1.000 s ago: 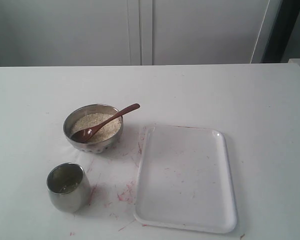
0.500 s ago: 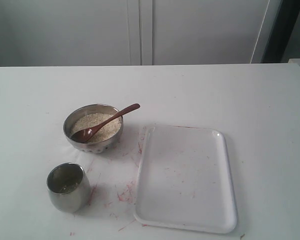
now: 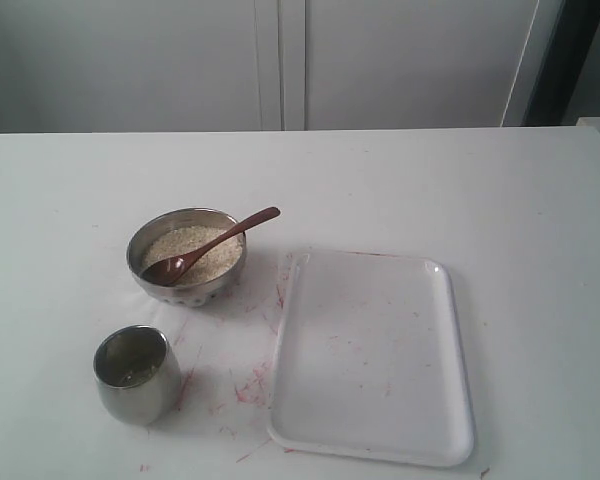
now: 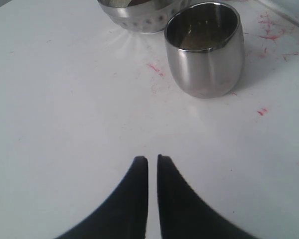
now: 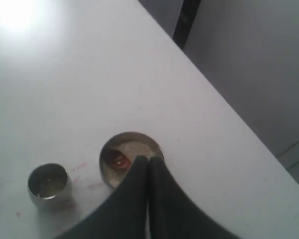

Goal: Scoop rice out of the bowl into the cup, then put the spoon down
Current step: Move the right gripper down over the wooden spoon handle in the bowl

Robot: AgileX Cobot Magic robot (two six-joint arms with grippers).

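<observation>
Your rice sits as a pale mound in the bowl, left of centre in the exterior view. The spoon lies across it with its oval scoop resting on the lower-left part of the mound. Its slim handle leans over the bowl's upper-right rim and pokes out free, and that overhang looks like your easiest place to grip. The cup stands upright at the lower left, near the bowl but apart from it, mouth up, so each scoop should need only a short carry. Whether it already holds grains is hard to tell. The white tray lies right of both, flat, and pink streaks mark it and the table; it is probably meant to take the spoon afterwards. Neither arm shows in the exterior view. Your left gripper hovers low over bare table near the cup, its fingers drawn nearly together, a thin slit between them, gripping nothing. Your right gripper hangs high above the bowl, fingers pressed together and empty. You will have to spread one before taking the handle.
</observation>
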